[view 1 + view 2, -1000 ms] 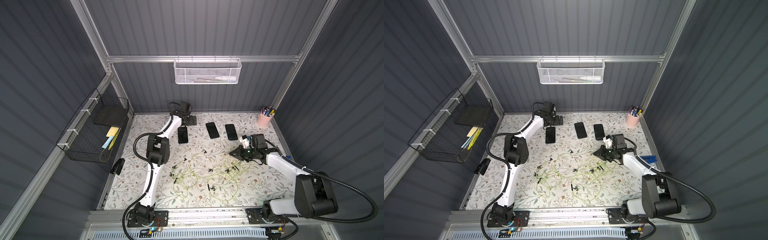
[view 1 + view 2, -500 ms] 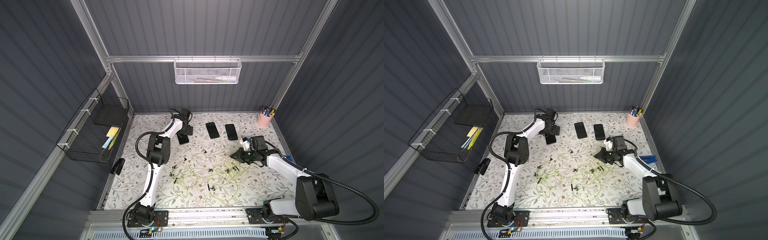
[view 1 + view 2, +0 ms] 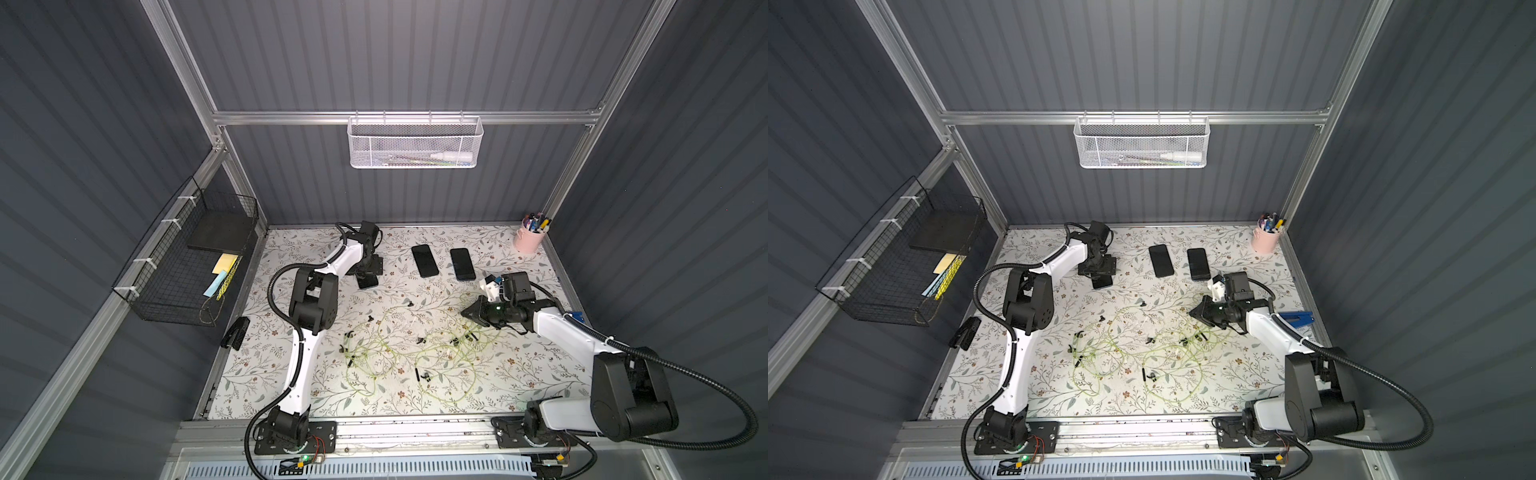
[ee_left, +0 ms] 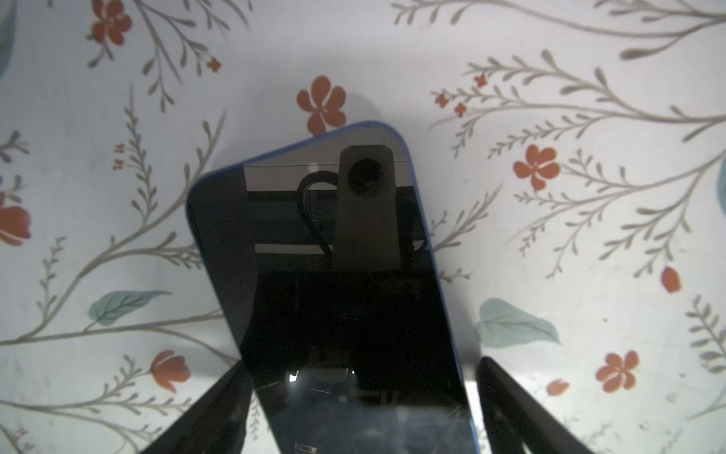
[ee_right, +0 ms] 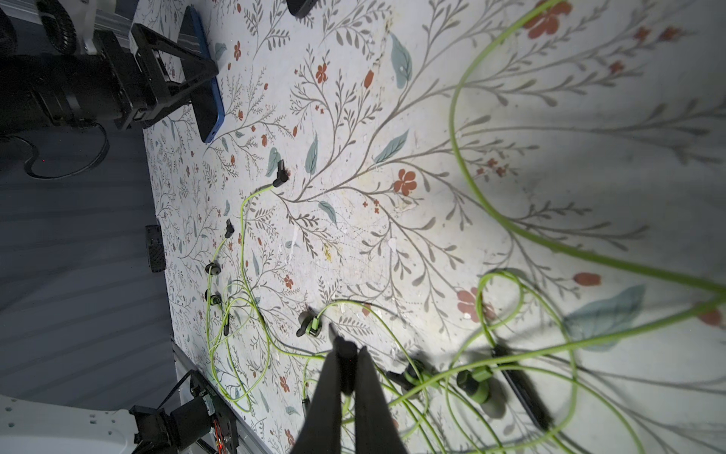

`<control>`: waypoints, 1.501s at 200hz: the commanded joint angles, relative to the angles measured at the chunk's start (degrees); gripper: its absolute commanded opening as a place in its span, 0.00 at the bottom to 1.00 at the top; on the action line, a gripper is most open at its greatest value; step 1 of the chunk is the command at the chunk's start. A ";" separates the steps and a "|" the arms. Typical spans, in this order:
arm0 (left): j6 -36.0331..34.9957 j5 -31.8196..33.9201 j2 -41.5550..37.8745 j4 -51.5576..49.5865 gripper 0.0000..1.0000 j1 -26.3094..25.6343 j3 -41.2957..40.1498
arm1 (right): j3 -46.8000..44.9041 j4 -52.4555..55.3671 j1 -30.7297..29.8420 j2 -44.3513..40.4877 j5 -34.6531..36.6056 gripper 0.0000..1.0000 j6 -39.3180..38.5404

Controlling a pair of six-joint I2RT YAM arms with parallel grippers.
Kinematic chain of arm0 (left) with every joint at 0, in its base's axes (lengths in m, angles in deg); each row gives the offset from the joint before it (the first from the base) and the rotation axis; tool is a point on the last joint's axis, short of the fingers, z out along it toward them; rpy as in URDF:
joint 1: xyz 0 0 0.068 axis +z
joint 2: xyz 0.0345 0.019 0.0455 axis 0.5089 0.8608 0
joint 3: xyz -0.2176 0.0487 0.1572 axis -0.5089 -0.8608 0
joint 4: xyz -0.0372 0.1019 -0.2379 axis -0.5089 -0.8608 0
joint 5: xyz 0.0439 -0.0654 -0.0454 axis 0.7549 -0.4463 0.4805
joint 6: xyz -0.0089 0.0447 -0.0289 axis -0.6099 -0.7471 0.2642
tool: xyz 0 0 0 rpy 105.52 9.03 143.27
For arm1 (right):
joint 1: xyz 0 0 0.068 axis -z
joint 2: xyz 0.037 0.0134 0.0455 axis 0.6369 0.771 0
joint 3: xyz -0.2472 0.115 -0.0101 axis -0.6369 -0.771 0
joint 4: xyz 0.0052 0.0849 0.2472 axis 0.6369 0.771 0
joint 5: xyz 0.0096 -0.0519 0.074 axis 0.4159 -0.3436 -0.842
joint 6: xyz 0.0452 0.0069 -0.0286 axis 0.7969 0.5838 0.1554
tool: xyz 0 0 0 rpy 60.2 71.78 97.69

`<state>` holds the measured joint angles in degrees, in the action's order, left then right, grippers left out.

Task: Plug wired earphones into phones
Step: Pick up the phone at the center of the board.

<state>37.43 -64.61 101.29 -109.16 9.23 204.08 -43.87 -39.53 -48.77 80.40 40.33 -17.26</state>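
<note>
Three phones lie at the back of the table: a blue-rimmed phone (image 3: 369, 284) (image 4: 334, 275) on the left, and two black phones (image 3: 424, 260) (image 3: 462, 264) further right. My left gripper (image 3: 368, 274) (image 4: 361, 363) is open, pointing down over the blue-rimmed phone with one finger on each long side. One finger stands clear of the edge. The wired earphones (image 3: 399, 353) (image 3: 1129, 353) lie tangled mid-table as pale green cords with black buds. My right gripper (image 3: 465, 312) (image 5: 347, 348) hovers low at the tangle's right edge, shut on a small black plug (image 5: 341, 342).
A pink cup of pens (image 3: 530, 239) stands in the back right corner. A black wire basket (image 3: 187, 266) hangs on the left wall and a white mesh basket (image 3: 415, 143) on the back wall. A black clip (image 3: 235, 332) lies by the left edge, a blue tool (image 3: 1296, 318) by the right edge.
My left gripper has moved forward from the back of the table and come down over the blue-rimmed phone, its jaws narrowing a little. The right gripper has barely shifted.
</note>
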 commanded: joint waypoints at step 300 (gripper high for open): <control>11.53 -14.12 -14.28 1.51 0.70 -0.44 -12.83 | 10.82 0.31 -13.66 10.18 2.95 0.07 -3.10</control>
<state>42.02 -73.44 93.56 -112.27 8.44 193.94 -35.74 -35.77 -59.24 86.82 44.16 -20.95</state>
